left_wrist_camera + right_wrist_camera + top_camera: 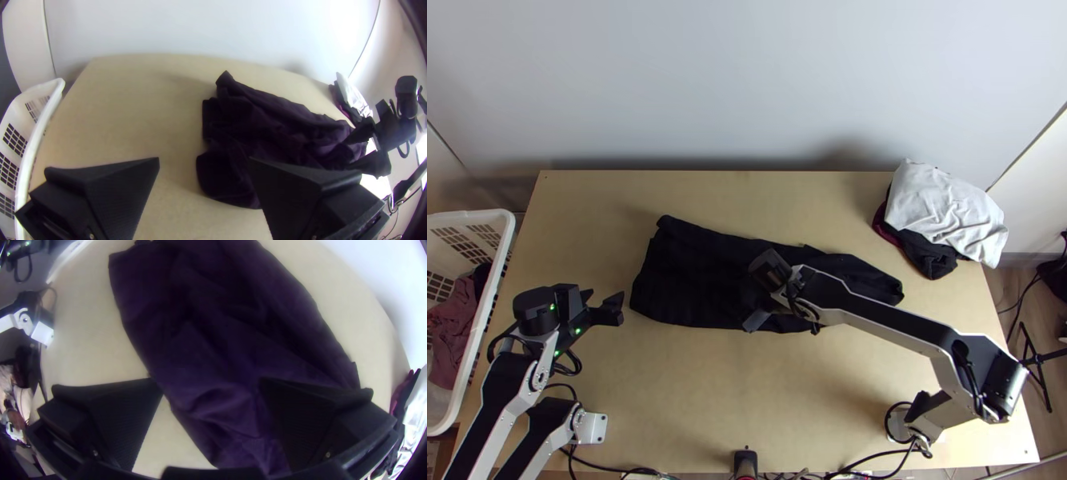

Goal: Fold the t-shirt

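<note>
The table [691,392] bears the t-shirt [687,280] under the right end effector [766,308], near the left one [605,297], both parted.

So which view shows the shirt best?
The top view: it shows the shirt end to end, though the right arm covers some. The left wrist view shows its wrinkles, partly behind the left claw; the right wrist view is closest, but crops it.

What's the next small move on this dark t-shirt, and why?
Probably ease the right end effector down and close it on the near edge of the t-shirt: its fingers stand open, with that edge showing between them.
</note>
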Controlling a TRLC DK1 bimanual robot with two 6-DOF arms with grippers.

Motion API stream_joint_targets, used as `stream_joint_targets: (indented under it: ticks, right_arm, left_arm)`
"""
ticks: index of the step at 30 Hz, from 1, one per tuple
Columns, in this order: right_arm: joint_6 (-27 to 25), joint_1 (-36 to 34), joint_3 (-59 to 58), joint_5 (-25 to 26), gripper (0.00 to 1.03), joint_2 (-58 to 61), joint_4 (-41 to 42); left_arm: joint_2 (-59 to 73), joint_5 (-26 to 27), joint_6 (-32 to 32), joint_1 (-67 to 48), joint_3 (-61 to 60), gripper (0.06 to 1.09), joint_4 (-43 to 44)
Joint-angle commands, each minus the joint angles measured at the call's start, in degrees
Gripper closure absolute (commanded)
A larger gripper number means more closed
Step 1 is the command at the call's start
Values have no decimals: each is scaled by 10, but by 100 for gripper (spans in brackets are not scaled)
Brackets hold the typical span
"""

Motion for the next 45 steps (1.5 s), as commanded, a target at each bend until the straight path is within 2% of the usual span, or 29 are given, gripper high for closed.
stream_joint_targets:
  ticks: [1, 2, 5, 7, 12, 13, 14, 15, 16, 31, 40, 45]
  right_arm:
    - [-14, -20, -6, 33, 6, 43, 16]
    - [-15, -21, -9, 38, 8, 45, 23]
    - [-29, -21, -20, 39, 31, 32, 52]
    - [-29, -22, -15, 38, 41, 27, 61]
    - [-29, -25, -10, 38, 43, 16, 60]
    - [-29, -25, -12, 38, 50, 11, 61]
    - [-29, -25, -14, 38, 63, 3, 62]
    - [-29, -24, -14, 38, 87, -3, 71]
    - [-30, -24, -11, 38, 100, -9, 76]
    - [-15, -29, 84, 39, 100, -154, 53]
    - [-16, -29, 94, 45, 100, -178, 34]
    - [-17, -29, 97, 48, 100, -185, 30]
  left_arm:
    - [0, 36, 1, 38, -8, 12, 11]
    - [0, 37, 1, 39, -7, 12, 12]
    - [-2, 38, 1, 39, -4, 12, 11]
    - [-2, 38, 1, 39, -2, 12, 11]
    - [0, 42, 3, 36, 0, 12, 12]
    - [1, 42, 3, 34, 0, 12, 12]
    - [3, 42, 3, 35, 0, 12, 13]
    - [6, 42, 3, 34, 0, 12, 14]
    - [9, 42, 2, 34, 0, 12, 14]
    - [15, 42, -53, -76, -12, 12, 24]
    - [162, 25, -59, -37, -40, 12, 149]
    - [241, 26, -73, -28, -10, 12, 158]
